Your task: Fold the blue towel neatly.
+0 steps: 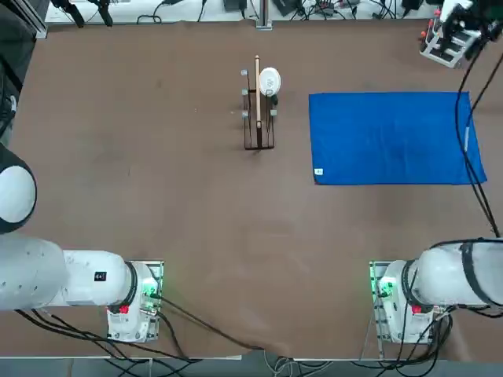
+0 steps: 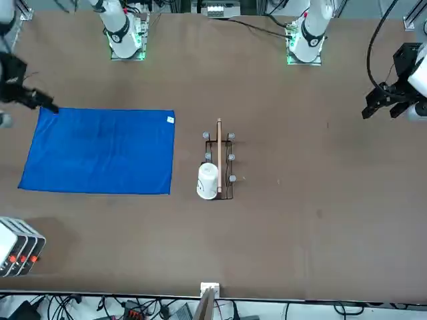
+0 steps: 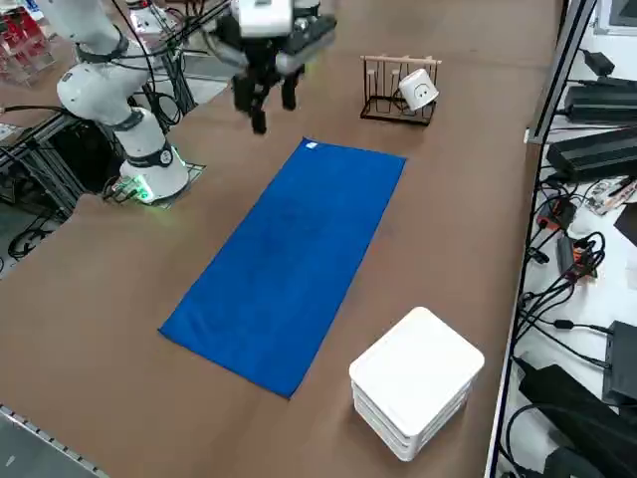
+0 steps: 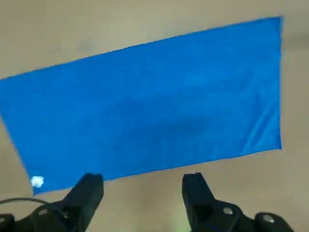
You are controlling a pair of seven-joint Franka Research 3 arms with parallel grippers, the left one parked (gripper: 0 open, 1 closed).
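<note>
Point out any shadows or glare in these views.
Top view: even light, no glare on the towel. Right side view: a soft shadow at the base of the white box. Wrist view: open claw beside the towel's edge, with a faint darker patch mid-towel.

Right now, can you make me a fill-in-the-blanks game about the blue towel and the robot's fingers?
1. The blue towel lies spread out ____ on the brown table.
2. The right gripper hangs above the towel with its fingers ____.
3. The small tag at the towel's corner is ____ in colour.
4. The white mug hangs on a wooden ____.

Missing words: flat; open; white; rack
</note>
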